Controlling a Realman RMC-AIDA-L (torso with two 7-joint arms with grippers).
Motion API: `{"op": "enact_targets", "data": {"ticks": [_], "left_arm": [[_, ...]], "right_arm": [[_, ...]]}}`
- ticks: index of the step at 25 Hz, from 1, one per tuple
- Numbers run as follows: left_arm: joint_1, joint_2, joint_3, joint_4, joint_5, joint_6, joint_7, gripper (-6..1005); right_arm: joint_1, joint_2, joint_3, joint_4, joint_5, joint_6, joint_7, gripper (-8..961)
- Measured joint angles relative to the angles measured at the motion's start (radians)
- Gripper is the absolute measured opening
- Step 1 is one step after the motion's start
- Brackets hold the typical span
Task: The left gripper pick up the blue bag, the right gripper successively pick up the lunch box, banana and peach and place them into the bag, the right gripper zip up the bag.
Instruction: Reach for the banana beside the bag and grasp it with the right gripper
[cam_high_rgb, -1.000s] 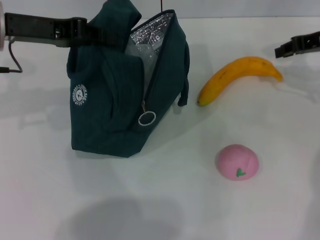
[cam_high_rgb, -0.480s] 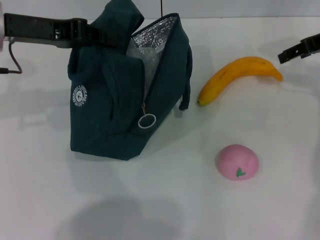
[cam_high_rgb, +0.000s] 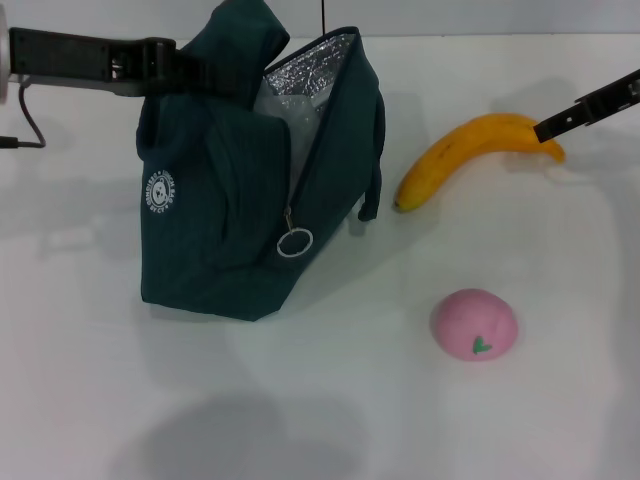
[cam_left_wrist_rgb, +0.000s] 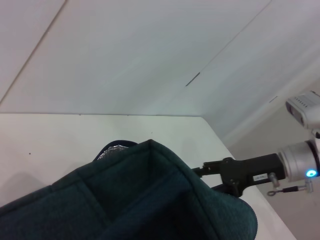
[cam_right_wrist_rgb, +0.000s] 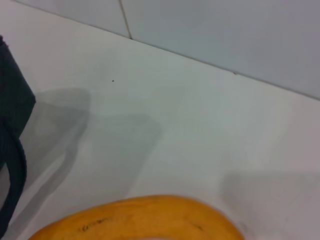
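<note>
The blue bag (cam_high_rgb: 235, 190) stands upright at the centre left with its mouth open and its foil lining showing. My left gripper (cam_high_rgb: 195, 70) is shut on the bag's top edge and holds it up. My right gripper shows in the left wrist view (cam_left_wrist_rgb: 212, 170), beyond the bag (cam_left_wrist_rgb: 125, 200). Something clear shows inside the mouth; I cannot make out the lunch box. The banana (cam_high_rgb: 470, 152) lies on the table right of the bag. My right gripper (cam_high_rgb: 560, 120) reaches in from the right over the banana's right end. The banana fills the near edge of the right wrist view (cam_right_wrist_rgb: 140, 220). The peach (cam_high_rgb: 474, 324) sits nearer the front.
The ring zip pull (cam_high_rgb: 294, 240) hangs on the bag's front. A loop handle (cam_high_rgb: 372, 185) hangs down on the bag's right side. A black cable (cam_high_rgb: 22, 125) lies at the far left. The white table (cam_high_rgb: 330, 400) runs to the wall behind.
My right gripper has moved down and to the left, from the right edge to over the banana's right end. The bag, the left gripper, the banana and the peach have not moved.
</note>
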Motion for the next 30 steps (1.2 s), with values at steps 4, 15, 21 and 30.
{"op": "enact_targets", "data": {"ticks": [4, 15, 21, 30], "left_arm": [[-0.001, -0.001, 0.000, 0.000, 0.000, 0.000, 0.002, 35], [-0.002, -0.009, 0.003, -0.004, -0.010, 0.000, 0.019, 35], [-0.006, -0.013, 0.006, -0.009, -0.012, 0.000, 0.019, 35], [-0.011, -0.011, 0.008, -0.009, -0.013, 0.000, 0.019, 35]], "right_arm": [[0.003, 0.022, -0.010, 0.018, -0.002, 0.050, -0.031, 885], [0.014, 0.032, -0.021, 0.137, -0.003, 0.166, -0.079, 885], [0.013, 0.034, -0.021, 0.156, 0.000, 0.197, -0.105, 862], [0.017, 0.049, -0.020, 0.156, 0.006, 0.228, -0.126, 821]]}}
